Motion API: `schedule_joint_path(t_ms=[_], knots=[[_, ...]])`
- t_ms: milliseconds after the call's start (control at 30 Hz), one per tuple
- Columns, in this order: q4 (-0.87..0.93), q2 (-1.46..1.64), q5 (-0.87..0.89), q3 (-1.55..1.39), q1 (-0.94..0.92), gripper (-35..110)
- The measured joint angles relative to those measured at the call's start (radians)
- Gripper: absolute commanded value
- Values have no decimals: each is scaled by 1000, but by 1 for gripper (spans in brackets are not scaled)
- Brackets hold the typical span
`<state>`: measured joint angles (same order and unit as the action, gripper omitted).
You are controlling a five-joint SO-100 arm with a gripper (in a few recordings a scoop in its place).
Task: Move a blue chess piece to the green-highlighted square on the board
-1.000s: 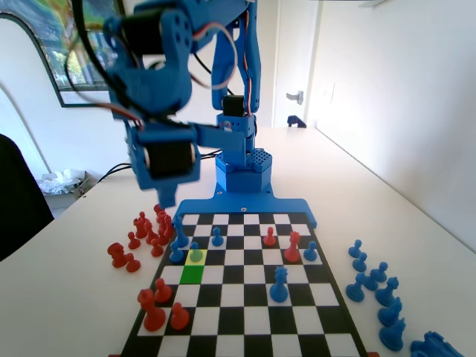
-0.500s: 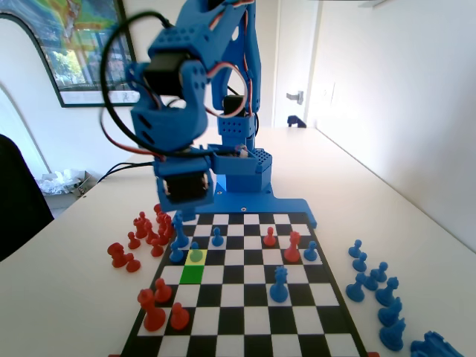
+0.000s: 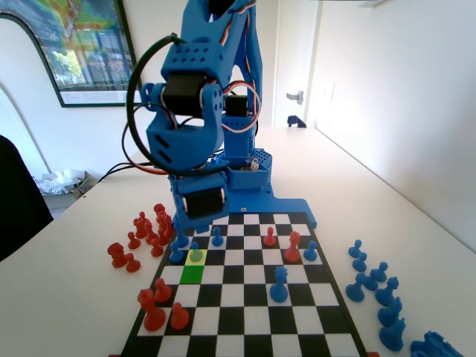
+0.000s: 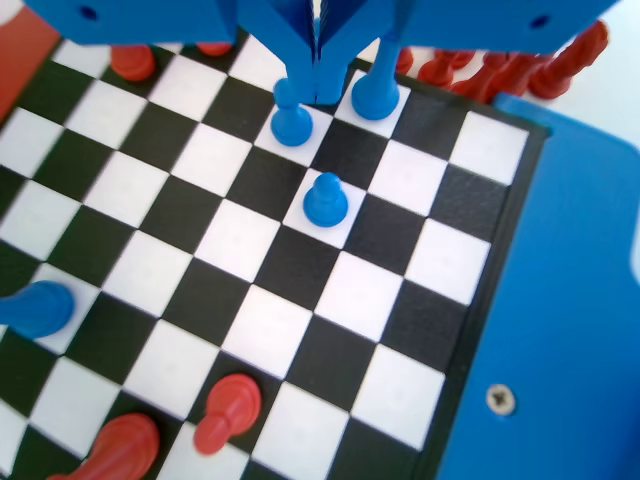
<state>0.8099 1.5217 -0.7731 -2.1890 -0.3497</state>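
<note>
Blue chess piece [image 3: 195,252] stands upright on the pale yellow square [image 3: 196,258] of the board [image 3: 245,312], directly behind the green-highlighted square [image 3: 192,274] in my fixed view. From the wrist view I see my gripper [image 4: 318,70] hanging low over the board with its 2 jaws pressed together on nothing, their tips just above a blue pawn [image 4: 292,120]. Another blue pawn [image 4: 325,199] sits 1 square diagonally away.

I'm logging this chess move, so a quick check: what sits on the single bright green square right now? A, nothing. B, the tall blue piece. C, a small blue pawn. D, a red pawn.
A: in the fixed view the bright green square is bare, and the small blue plastic pawn stands on the pale yellow square just beyond it.
</note>
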Motion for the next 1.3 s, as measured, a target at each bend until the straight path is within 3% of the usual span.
schedule_joint_path(t_ms=[1300], knots=[[-61, -114, 18, 80, 11, 9]])
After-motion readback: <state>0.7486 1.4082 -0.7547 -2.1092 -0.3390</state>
